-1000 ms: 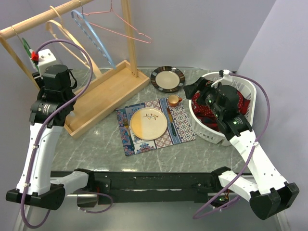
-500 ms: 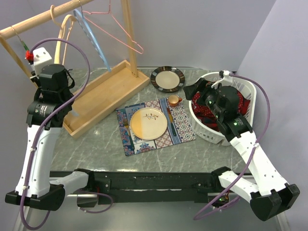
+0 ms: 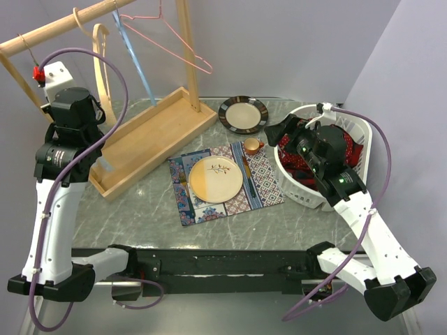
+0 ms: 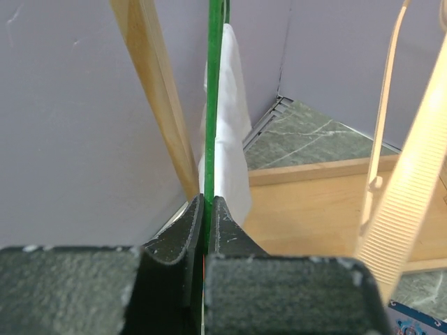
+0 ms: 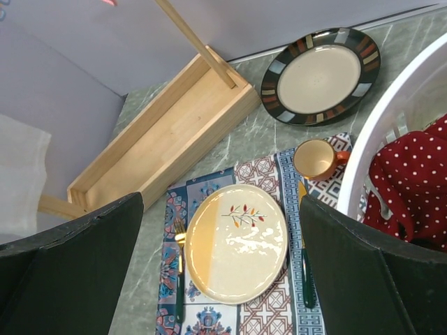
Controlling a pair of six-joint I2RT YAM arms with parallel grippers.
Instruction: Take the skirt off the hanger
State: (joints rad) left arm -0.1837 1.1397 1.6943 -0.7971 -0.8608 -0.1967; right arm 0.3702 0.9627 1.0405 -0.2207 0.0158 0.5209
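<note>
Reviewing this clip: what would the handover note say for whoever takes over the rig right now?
Left gripper: shut on the green hanger, up by the rack rail.
Right gripper: open, holding nothing, beside the white basket.
White skirt: hangs against the hanger, apparently not yet off it.
Done: hanger gripped.
Left: get the skirt off the hanger.
</note>
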